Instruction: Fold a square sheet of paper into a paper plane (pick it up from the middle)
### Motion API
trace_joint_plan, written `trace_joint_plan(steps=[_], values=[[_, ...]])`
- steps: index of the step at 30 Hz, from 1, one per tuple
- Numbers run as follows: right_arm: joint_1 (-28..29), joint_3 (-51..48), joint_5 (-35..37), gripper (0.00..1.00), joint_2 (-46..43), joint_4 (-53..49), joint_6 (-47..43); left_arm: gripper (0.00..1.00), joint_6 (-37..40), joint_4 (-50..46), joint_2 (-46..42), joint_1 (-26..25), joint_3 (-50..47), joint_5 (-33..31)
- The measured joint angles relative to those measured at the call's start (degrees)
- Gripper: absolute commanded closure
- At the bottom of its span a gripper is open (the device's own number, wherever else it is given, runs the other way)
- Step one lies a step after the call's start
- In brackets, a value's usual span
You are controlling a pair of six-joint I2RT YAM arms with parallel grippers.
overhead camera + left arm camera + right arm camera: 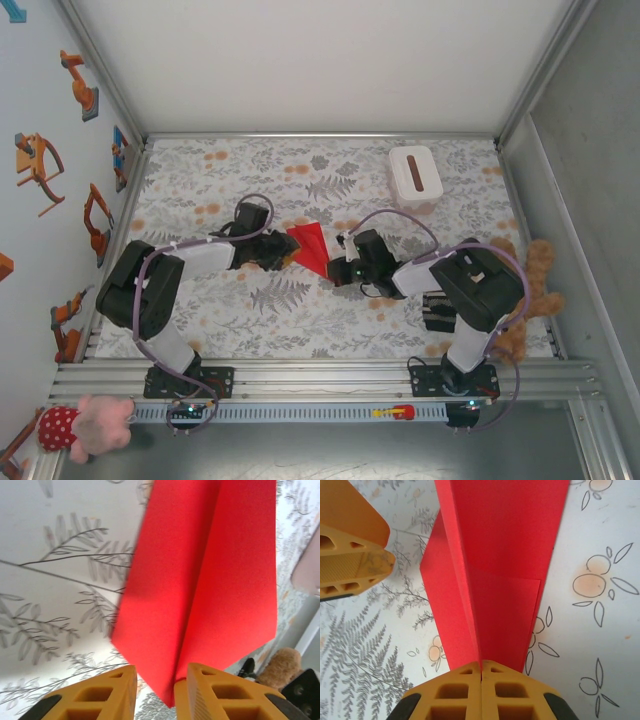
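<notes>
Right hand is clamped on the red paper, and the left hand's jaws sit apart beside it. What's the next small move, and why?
Probably move the left hand over the red paper to crease it. The right hand is shut on the folded sheet, while the left jaws stand apart with no paper between them, so that hand seems free for creasing further.

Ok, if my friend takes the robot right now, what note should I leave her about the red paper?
Left pincer: open, no paper between the jaws.
Right pincer: shut on the paper's centre crease.
Paper: between the two pincers.
Done: folded into a dart shape with a centre crease.
Left: probably last folds, then release.
</notes>
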Motion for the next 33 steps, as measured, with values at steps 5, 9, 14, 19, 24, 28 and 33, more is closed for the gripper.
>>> trace_joint_plan(steps=[5, 9, 14, 19, 24, 28, 33], values=[[-1.57, -1.2, -3.28, 1.0, 0.24, 4.35, 2.58, 0.61, 0.35, 3.3, 1.4, -0.96, 0.9, 1.68], [-2.27, -1.42, -5.2, 1.0, 1.31, 7.06, 4.09, 0.59, 1.25, 3.65, 4.26, -1.6, 2.97, 2.89], [-2.86, -1.68, -6.64, 1.0, 2.54, 9.07, 5.22, 0.55, 2.23, 3.87, 6.97, -1.95, 4.66, 3.91], [-3.26, -1.92, -7.17, 1.0, 3.37, 9.88, 5.95, 0.51, 3.52, 3.82, 7.56, -2.01, 5.49, 4.31], [-3.48, -1.92, -7.98, 1.0, 4.13, 10.32, 6.38, 0.47, 4.68, 3.87, 7.78, -2.01, 5.55, 4.46], [-3.58, -1.92, -8.17, 1.0, 4.5, 10.71, 6.95, 0.47, 5.64, 3.69, 7.82, -2.1, 5.73, 4.48], [-3.74, -1.92, -8.39, 1.0, 4.81, 11.37, 7.34, 0.47, 6.51, 3.39, 9.03, -2.32, 6.86, 4.48]])
